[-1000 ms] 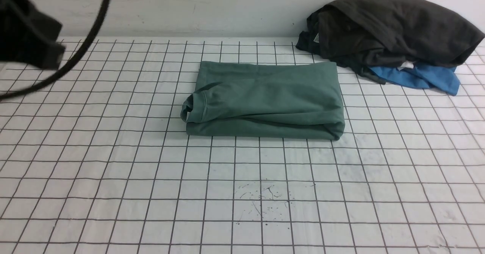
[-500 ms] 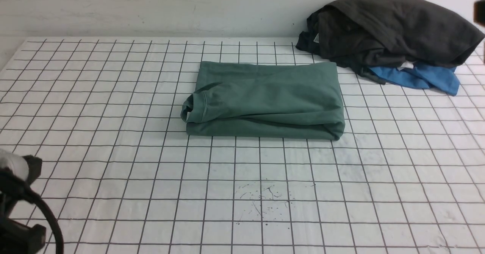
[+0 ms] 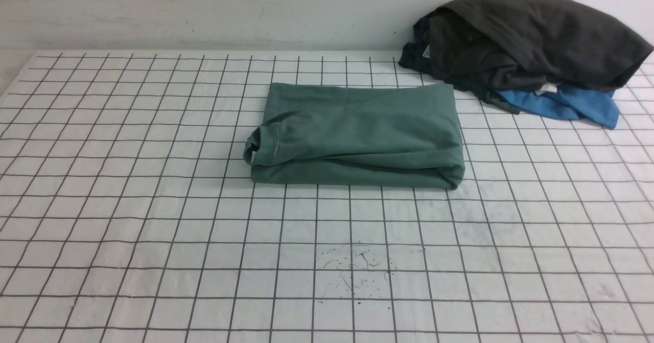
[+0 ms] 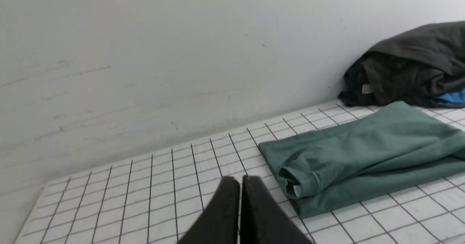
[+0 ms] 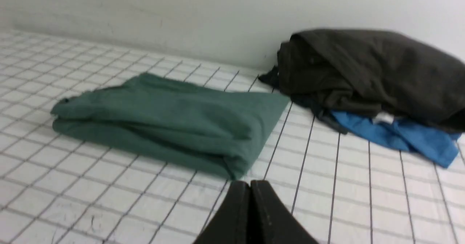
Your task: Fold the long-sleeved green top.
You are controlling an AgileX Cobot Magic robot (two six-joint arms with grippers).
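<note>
The green long-sleeved top (image 3: 357, 134) lies folded into a compact rectangle on the gridded table, its ribbed neck opening at the left end. It also shows in the left wrist view (image 4: 367, 153) and in the right wrist view (image 5: 170, 120). Neither arm appears in the front view. My left gripper (image 4: 240, 180) is shut and empty, pulled back to the left of the top. Pulled back out of the front view, my right gripper (image 5: 250, 184) is likewise shut and empty, clear of the cloth.
A charcoal-black garment (image 3: 526, 41) is heaped at the back right against the wall, with a bright blue garment (image 3: 567, 105) under its front edge. The white gridded table cover (image 3: 153, 230) has scribble marks near the front middle (image 3: 357, 269).
The left arm swung from the upper left down to the lower left corner, then left the front view. A bit of the right arm at the right edge also withdrew. The top has not moved.
</note>
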